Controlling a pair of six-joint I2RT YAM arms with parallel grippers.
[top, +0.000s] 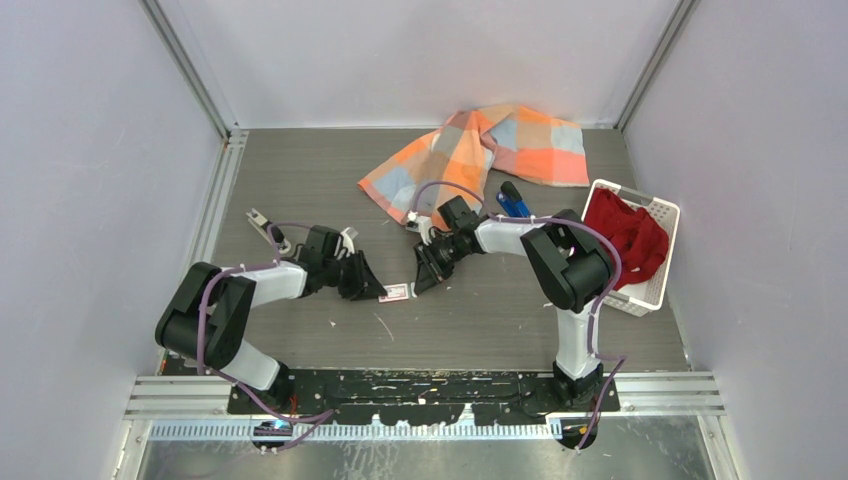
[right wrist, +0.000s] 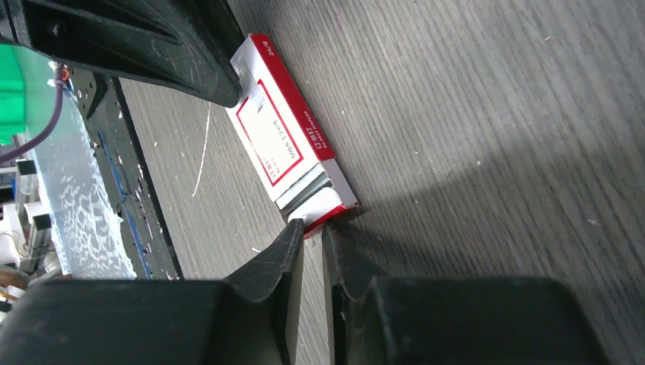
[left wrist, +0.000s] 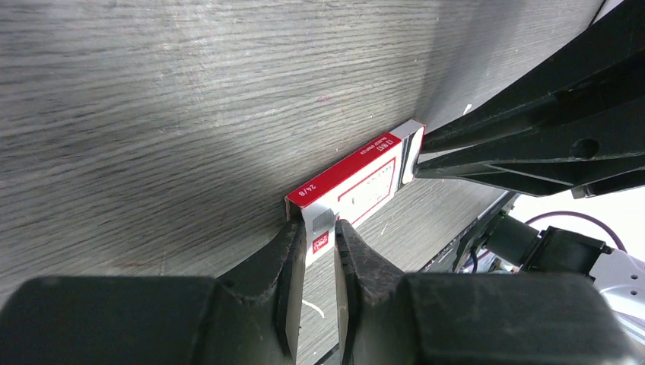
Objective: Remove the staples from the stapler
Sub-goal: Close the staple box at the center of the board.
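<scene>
The blue stapler lies at the edge of the checked cloth, behind my right arm and apart from both grippers. A small flat white-and-red packet lies on the table between the two grippers. My left gripper is shut on the packet's near white end. My right gripper is pinched on the flap at the opposite, open end of the packet. A silver-grey layer shows in that open end; whether it is the staples I cannot tell.
An orange-and-blue checked cloth lies at the back. A white basket holding a red cloth stands at the right. A small metal-and-black object lies behind the left arm. Grey walls enclose the table.
</scene>
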